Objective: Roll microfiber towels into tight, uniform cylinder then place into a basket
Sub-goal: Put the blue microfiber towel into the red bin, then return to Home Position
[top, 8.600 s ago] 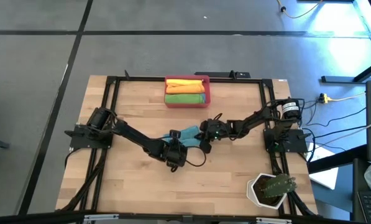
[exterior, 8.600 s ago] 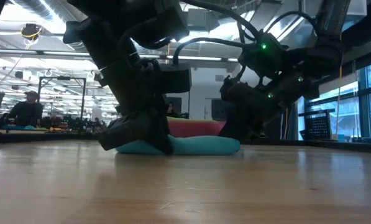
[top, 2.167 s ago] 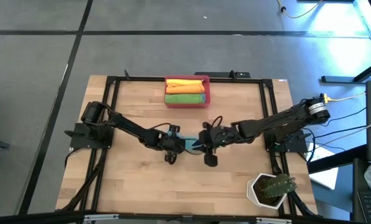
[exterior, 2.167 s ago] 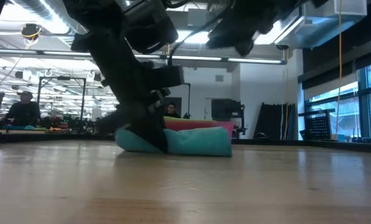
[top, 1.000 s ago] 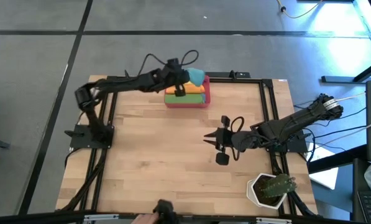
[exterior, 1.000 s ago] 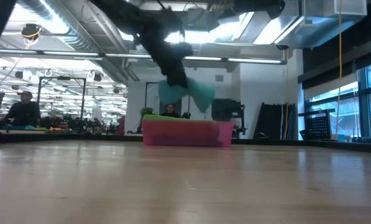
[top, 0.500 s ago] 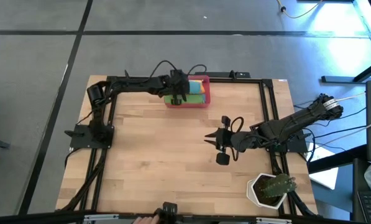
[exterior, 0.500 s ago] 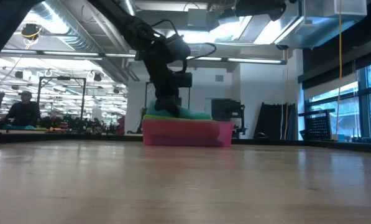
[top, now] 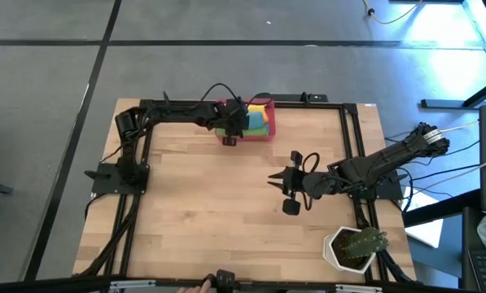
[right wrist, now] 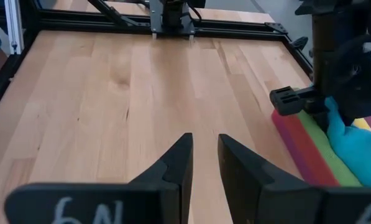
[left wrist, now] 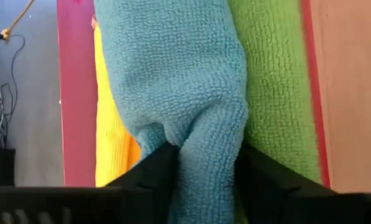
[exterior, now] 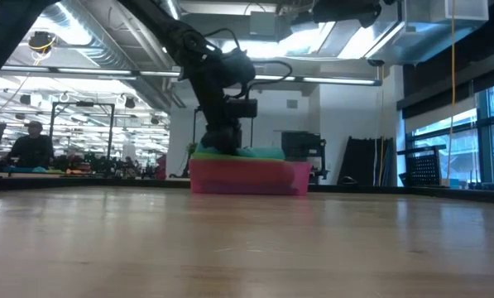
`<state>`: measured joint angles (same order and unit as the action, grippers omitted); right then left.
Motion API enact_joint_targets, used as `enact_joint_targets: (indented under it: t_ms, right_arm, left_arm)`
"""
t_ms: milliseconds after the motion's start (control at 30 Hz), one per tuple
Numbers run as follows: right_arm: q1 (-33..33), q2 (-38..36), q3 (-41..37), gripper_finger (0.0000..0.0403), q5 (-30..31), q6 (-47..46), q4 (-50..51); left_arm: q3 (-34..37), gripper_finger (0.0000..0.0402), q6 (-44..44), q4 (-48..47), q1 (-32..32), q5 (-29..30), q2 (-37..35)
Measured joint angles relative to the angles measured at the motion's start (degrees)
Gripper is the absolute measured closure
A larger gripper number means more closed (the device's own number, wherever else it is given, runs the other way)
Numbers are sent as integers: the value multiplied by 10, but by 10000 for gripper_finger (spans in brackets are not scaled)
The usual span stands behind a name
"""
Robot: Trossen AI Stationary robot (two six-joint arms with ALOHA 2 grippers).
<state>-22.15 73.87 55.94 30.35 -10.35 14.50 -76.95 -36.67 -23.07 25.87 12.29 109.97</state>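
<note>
High view: the left hand [top: 234, 124] reaches over the red-pink basket [top: 269, 134] at the far edge of the worktop [top: 194, 212], with a teal towel [top: 256, 119] lying in the basket on top of the green and yellow ones. The right hand [top: 285, 194] waits above the worktop's right half, well apart from the basket, holding nothing. A potted plant [top: 355, 247] stands at the near right corner.

Low view: the left hand comes down into the basket [exterior: 247, 178]; the teal towel [exterior: 259, 153] shows just above its rim.

Left wrist view: the teal towel [left wrist: 191, 81] lies between the yellow towel [left wrist: 110, 137] and the green towel [left wrist: 275, 87], and its near end sits between the two dark fingers [left wrist: 151, 177]. Whether they pinch it or have let go I cannot tell.

Right wrist view: the right hand's fingers [right wrist: 176, 165] stand a little apart, with only bare worktop between them.

The towel looks light, soft and springy; a roll will likely loosen if gripped at one end, so hold across its middle
</note>
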Motion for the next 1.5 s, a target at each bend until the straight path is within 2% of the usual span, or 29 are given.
enact_joint_targets:
  t_ms: [300, 600, 833, 900, 967, 1067, 1167, 1400, 1500]
  right_arm:
    - [0, 0, 0, 325, 0, 0, 2]
    - [0, 0, 0, 324, 0, -1, 1]
    - [0, 0, 0, 324, 1, 1, 3]
    - [0, 0, 0, 324, 1, 4, 5]
    - [0, 0, 0, 324, -2, 11, 11]
    - [3, -16, -1, 324, -51, 15, 15]
    - [6, -54, -1, 324, -72, 21, 30]
    - [6, -174, -1, 324, -66, 48, 96]
    - [3, -217, -1, 324, -60, 49, 118]
  left_arm:
    - [0, 178, 19, -37, -8, 2, -18]
    - [0, 145, 31, -51, -19, 7, -67]
    - [0, 146, 84, -83, -42, -2, -142]
    - [0, 152, 117, -89, -47, -39, -181]
    - [0, 159, 141, -94, -50, -99, -224]
    - [0, 170, 178, -86, -56, -167, -286]
    - [0, 178, 212, -87, -70, -204, -340]
    - [0, 187, 247, -105, -134, -207, -436]
    - [20, 188, 256, -87, -162, -187, -473]
